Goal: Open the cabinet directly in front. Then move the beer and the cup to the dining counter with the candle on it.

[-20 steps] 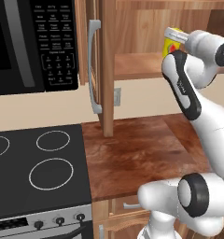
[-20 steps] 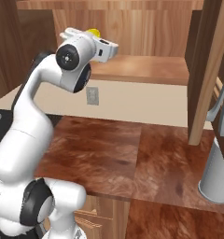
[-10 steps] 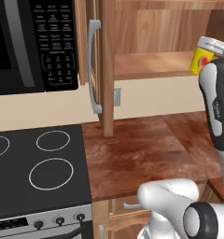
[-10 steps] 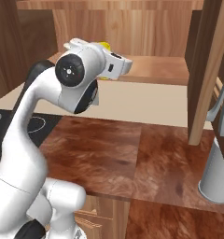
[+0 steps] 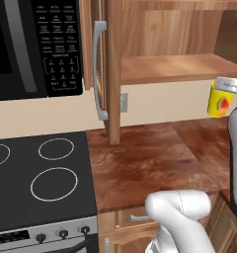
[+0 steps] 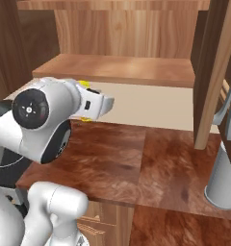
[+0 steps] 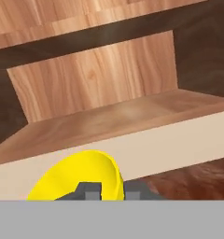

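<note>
The wooden cabinet (image 5: 175, 66) stands open, its left door (image 5: 104, 74) swung out with the silver handle showing, and its shelf (image 6: 117, 67) is bare. My gripper (image 5: 230, 85) is shut on the yellow cup (image 5: 219, 101), gripping its rim. The cup hangs upright in the air in front of the shelf and below its level, above the worktop. In the hand view the cup (image 7: 81, 179) sits between the fingertips of my gripper (image 7: 111, 190), with the cabinet shelf (image 7: 109, 121) beyond. The beer, the dining counter and the candle are out of view.
A black stove (image 5: 41, 173) lies at the left under a black microwave (image 5: 31, 44). The reddish-brown worktop (image 5: 145, 158) runs below the cabinet. A grey cylindrical container (image 6: 223, 182) stands at the right by the open right door (image 6: 218, 72).
The arm has drawn the cup out of the cabinet, rightward in the left base view and down below the shelf. The grip has stayed shut.
</note>
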